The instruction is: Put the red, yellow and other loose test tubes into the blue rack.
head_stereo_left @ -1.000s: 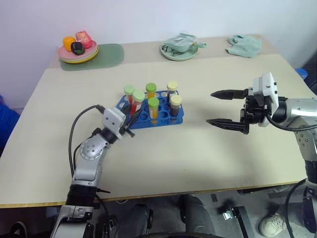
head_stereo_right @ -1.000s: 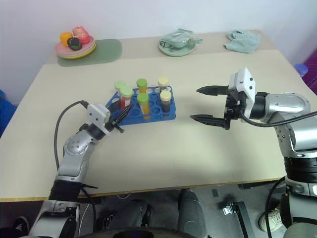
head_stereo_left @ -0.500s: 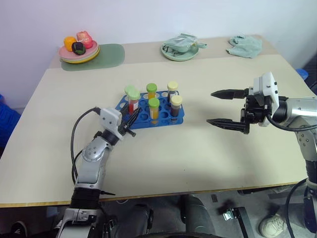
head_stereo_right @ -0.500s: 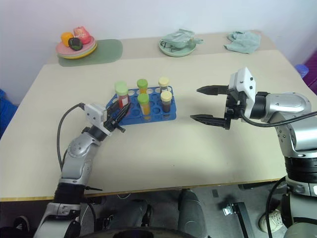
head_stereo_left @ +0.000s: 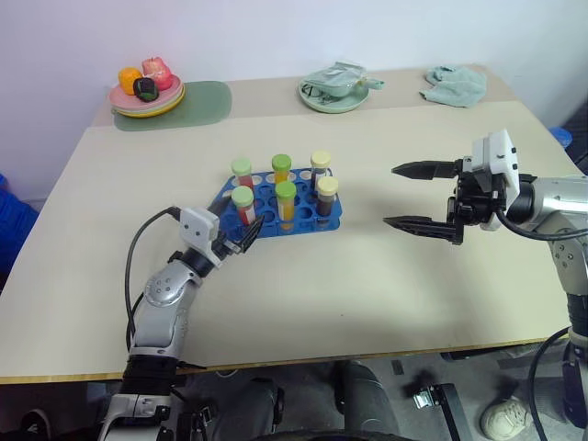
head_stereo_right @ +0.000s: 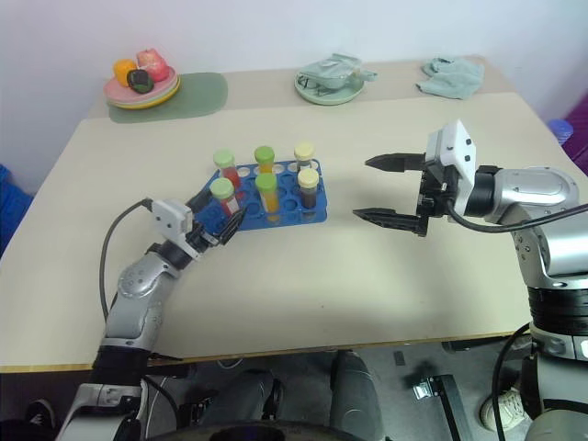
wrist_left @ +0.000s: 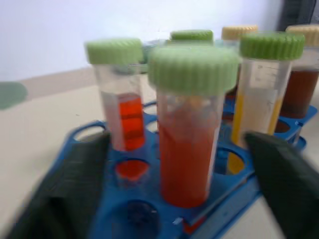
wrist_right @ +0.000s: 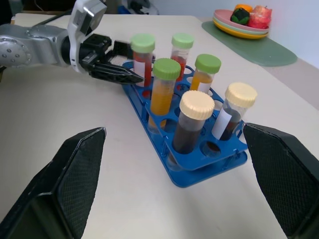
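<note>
Blue plastic rack (head_stereo_left: pixel 303 217) stands near the middle of the pale bench (head_stereo_left: pixel 303 294), holding six capped tubes upright. The green-capped tube of red liquid (head_stereo_left: pixel 243 204) sits at the rack's near left corner, between the spread fingers of the left pincer (head_stereo_left: pixel 246 231). The right pincer (head_stereo_left: pixel 415 197) hangs wide apart beside the rack. Pulling back carelessly, a finger could clip that tube and tip the rack.

text: none legible | tube (wrist_left: pixel 259 124) graduation marks: unreadable
</note>
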Action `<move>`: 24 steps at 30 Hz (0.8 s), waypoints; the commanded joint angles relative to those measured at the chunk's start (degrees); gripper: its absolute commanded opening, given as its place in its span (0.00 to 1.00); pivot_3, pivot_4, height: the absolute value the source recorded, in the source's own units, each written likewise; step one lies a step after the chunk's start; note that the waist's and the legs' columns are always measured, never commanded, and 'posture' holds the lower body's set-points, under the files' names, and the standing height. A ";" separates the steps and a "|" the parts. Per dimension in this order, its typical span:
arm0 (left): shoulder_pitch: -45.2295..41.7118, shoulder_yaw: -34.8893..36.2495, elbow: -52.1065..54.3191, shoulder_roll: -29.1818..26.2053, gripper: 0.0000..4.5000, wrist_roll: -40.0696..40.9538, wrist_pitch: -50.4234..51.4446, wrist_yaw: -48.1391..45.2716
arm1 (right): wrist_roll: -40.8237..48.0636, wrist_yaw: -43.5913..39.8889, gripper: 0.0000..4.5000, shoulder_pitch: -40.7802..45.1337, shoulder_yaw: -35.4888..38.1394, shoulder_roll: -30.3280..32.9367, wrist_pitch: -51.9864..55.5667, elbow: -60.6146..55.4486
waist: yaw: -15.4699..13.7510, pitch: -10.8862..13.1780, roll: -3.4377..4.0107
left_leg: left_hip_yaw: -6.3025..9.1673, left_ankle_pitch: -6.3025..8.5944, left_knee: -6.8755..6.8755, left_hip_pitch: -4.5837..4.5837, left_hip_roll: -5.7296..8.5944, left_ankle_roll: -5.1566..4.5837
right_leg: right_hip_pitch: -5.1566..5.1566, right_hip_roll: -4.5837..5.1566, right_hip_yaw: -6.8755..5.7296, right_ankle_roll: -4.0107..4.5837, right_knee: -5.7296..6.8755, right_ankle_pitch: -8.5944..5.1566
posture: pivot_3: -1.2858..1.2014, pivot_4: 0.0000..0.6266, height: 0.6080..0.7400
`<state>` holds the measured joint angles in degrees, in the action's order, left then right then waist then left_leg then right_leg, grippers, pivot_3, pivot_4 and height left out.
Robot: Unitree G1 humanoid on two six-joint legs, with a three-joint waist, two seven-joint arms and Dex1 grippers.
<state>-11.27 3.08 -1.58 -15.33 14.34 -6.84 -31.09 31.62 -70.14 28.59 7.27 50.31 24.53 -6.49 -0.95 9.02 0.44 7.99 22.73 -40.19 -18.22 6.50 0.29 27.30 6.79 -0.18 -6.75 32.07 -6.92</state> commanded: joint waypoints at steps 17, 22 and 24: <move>6.09 19.90 15.10 -30.34 0.99 23.06 20.04 -21.31 | -1.02 -7.21 1.00 -2.83 1.53 1.10 -6.59 6.48 | 0.26 0.02 0.01 | 0.00 0.02 0.08 0.00 -0.05 -0.04 | 0.04 -0.05 0.00 0.01 0.01 -0.01 | 0.52 0.24 1.00; 7.69 22.02 14.77 -36.98 0.99 27.32 26.13 -29.18 | -2.39 -8.18 1.00 -2.42 2.00 1.31 -9.61 10.63 | 0.42 0.04 0.08 | -0.01 0.03 0.12 0.03 -0.07 -0.04 | 0.05 -0.09 0.00 0.02 0.02 -0.01 | 0.52 0.24 1.00; 7.03 20.97 16.35 -38.29 0.99 27.51 28.11 -29.73 | -3.23 -10.26 1.00 -2.48 2.66 2.44 -12.31 14.72 | 0.32 0.05 0.07 | -0.02 0.02 0.11 0.02 -0.07 -0.04 | 0.04 -0.10 0.00 0.02 0.02 -0.01 | 0.52 0.24 1.00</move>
<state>-3.61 22.84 12.71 -52.02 40.47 20.10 -59.42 29.12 -79.17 25.33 7.54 51.07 14.62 6.56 -0.63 9.07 0.51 7.97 22.76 -40.08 -18.20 6.43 0.25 27.33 6.71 -0.18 -6.74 32.08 -6.94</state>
